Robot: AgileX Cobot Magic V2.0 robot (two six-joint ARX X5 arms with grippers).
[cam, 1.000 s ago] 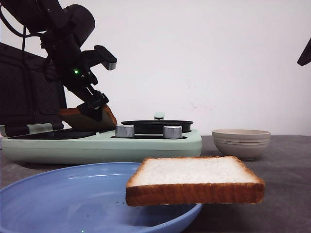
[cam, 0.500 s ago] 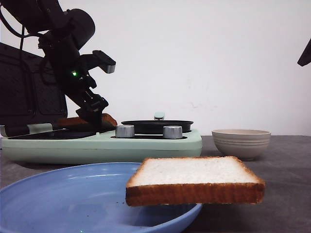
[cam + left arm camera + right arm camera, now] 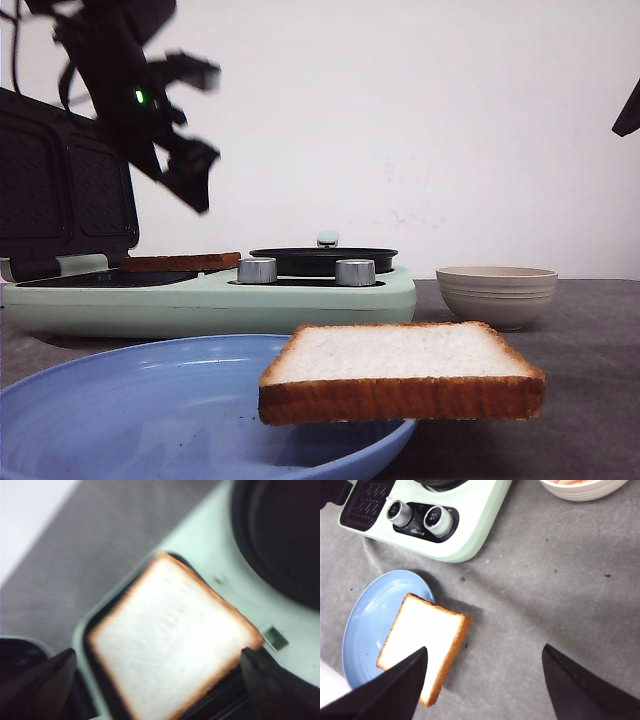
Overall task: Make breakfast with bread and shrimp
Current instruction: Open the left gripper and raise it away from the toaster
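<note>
First bread slice (image 3: 172, 637) seated on the sandwich plate (image 3: 95, 680).
Left gripper (image 3: 185, 130) open, empty; fetch the second slice (image 3: 400, 372) by its overhanging crust.

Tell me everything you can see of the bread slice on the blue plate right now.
The bread slice is square, with a white crumb and golden-brown crust on every visible edge. It looks whole and dry. It rests on the rim of the blue plate, roughly half of it jutting out over the grey table, nearly level in the front view. Nothing else touches it; the right claw is open above it.
</note>
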